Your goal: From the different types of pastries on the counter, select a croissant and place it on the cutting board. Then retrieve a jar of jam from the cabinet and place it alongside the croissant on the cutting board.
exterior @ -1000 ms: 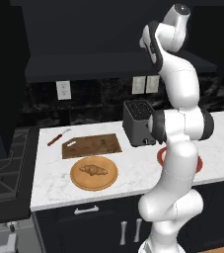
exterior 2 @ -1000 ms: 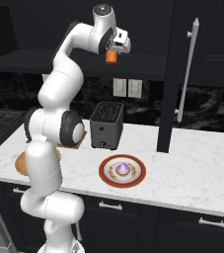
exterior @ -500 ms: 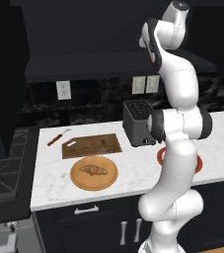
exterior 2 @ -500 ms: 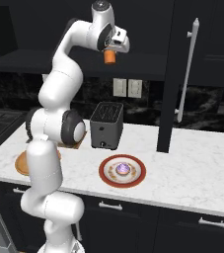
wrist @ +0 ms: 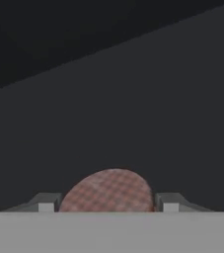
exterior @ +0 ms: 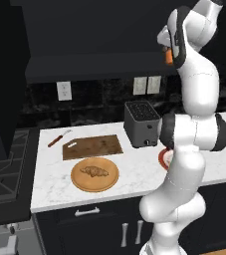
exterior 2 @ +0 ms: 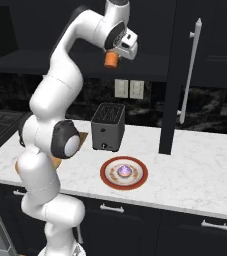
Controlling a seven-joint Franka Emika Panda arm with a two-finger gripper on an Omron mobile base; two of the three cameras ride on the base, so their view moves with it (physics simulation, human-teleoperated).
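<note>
Little is being changed since the earlier frames: the jar of jam [exterior 2: 110, 60] is still being pinched between the fingers [wrist: 45, 202], high by the black cabinet [exterior 2: 45, 25], its checked lid [wrist: 108, 191] being seen between them. On the tabletop [exterior: 134, 174], the croissant [exterior: 94, 172] is lying on the round wooden plate [exterior: 94, 174], just beside the cutting board [exterior: 92, 147].

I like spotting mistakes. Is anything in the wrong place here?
No. The croissant lies on the round plate, not on the cutting board beside it, which holds no pastry. Meanwhile the gripper is up at the cabinet, shut on the jam jar. Nothing looks spilled or broken.
</note>
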